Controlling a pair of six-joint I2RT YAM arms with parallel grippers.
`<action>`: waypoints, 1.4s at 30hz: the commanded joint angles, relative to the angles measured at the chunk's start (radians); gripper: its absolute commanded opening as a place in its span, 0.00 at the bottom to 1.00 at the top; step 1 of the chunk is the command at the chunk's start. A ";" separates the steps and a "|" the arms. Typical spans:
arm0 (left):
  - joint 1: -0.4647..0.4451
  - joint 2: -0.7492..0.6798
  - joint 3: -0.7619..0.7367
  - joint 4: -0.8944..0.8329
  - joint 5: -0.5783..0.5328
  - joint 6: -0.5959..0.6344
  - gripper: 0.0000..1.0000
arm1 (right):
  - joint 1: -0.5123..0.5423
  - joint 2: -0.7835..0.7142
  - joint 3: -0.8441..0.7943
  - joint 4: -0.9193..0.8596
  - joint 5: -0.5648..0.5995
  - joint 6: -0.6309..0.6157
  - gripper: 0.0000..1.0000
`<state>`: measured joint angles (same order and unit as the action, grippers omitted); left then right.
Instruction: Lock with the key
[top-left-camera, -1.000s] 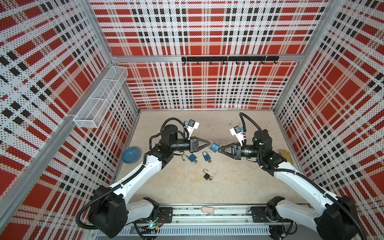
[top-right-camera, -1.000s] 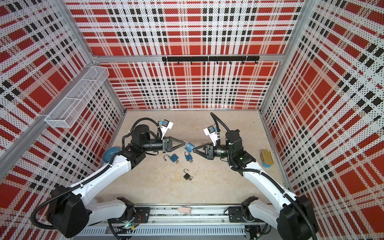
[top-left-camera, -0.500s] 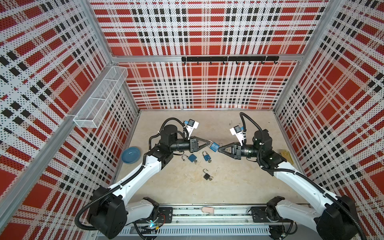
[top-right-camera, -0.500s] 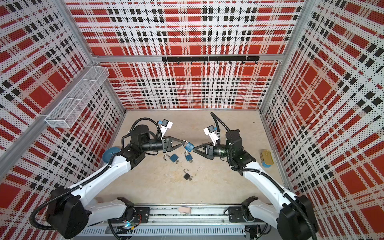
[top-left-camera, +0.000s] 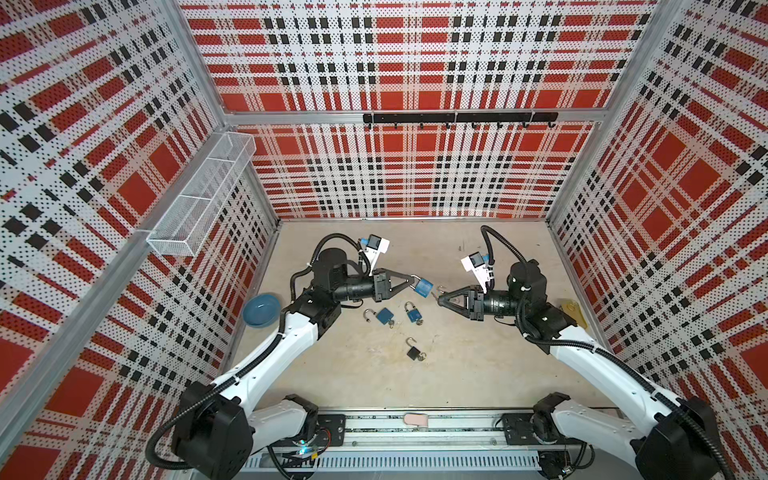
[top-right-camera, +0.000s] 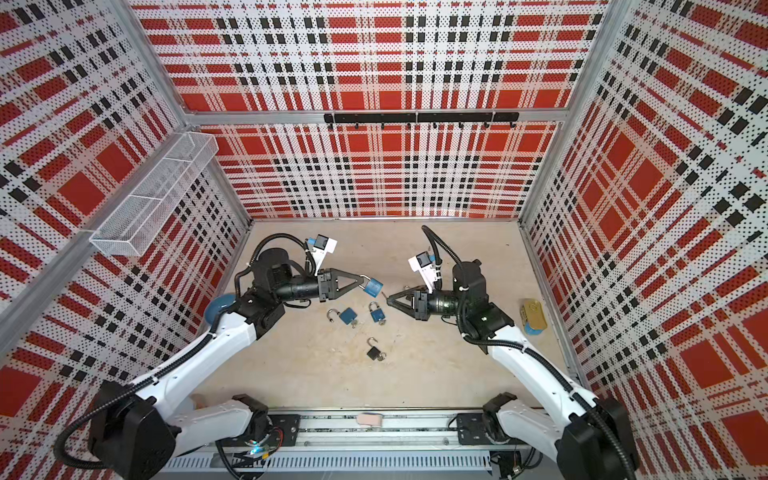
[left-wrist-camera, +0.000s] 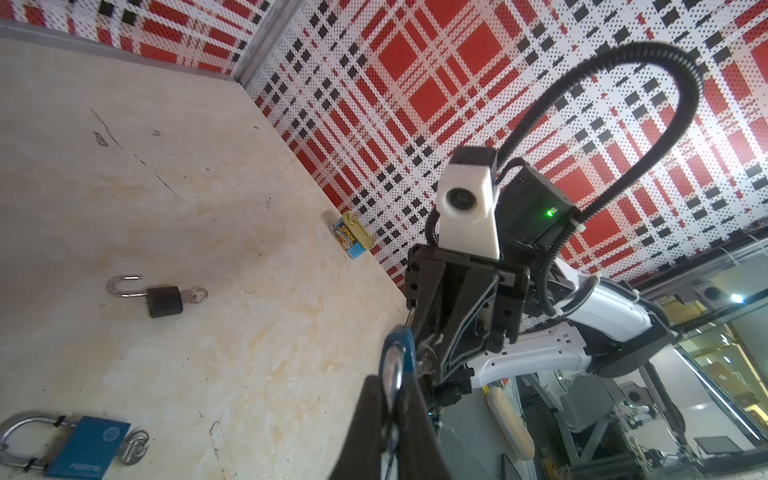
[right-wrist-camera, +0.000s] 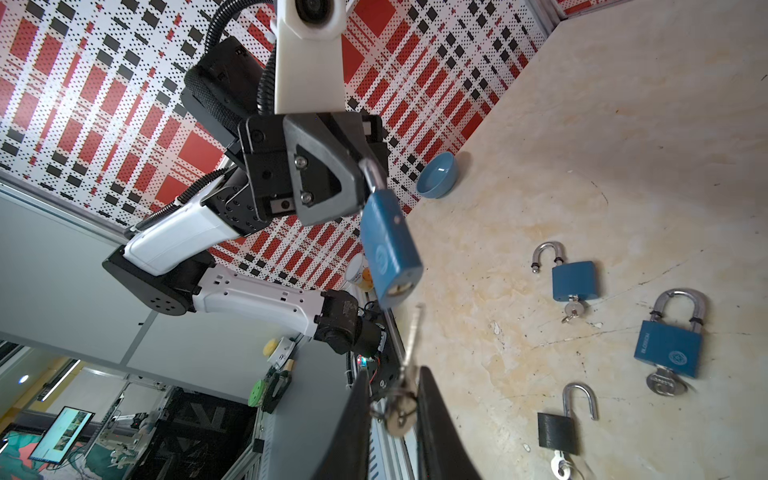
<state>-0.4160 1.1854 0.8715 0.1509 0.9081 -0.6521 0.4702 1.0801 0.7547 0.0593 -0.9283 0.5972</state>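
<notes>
In both top views my left gripper (top-left-camera: 412, 282) (top-right-camera: 363, 282) is shut on the steel shackle of a blue padlock (top-left-camera: 424, 287) (top-right-camera: 374, 286), held above the table. The right wrist view shows the padlock (right-wrist-camera: 388, 253) hanging with its keyhole end towards me. My right gripper (top-left-camera: 441, 297) (right-wrist-camera: 392, 376) is shut on the head of a silver key (right-wrist-camera: 410, 336). The key's blade points at the keyhole, with its tip a short way off and not inside. In the left wrist view the padlock (left-wrist-camera: 398, 353) sits edge-on between my fingers.
On the table lie a blue padlock with an open shackle (top-left-camera: 384, 316), a blue padlock (top-left-camera: 414, 314) with its shackle not pushed in and an open black padlock (top-left-camera: 414, 353), each with a key in it. A blue bowl (top-left-camera: 261, 310) sits by the left wall. A Spam can (top-right-camera: 534, 316) sits by the right wall.
</notes>
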 joint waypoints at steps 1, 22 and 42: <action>0.012 -0.021 0.001 0.054 0.004 -0.011 0.00 | 0.002 -0.013 0.009 -0.001 -0.009 -0.021 0.00; -0.147 0.027 -0.015 -0.225 -0.102 0.166 0.00 | 0.002 -0.135 0.080 -0.552 0.315 -0.240 0.00; -0.437 0.449 0.115 -0.227 -0.160 0.198 0.00 | 0.001 -0.250 0.066 -0.924 0.790 -0.197 0.00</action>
<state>-0.8448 1.6089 0.9390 -0.1055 0.7357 -0.4793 0.4706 0.8555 0.8074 -0.8448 -0.2085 0.3832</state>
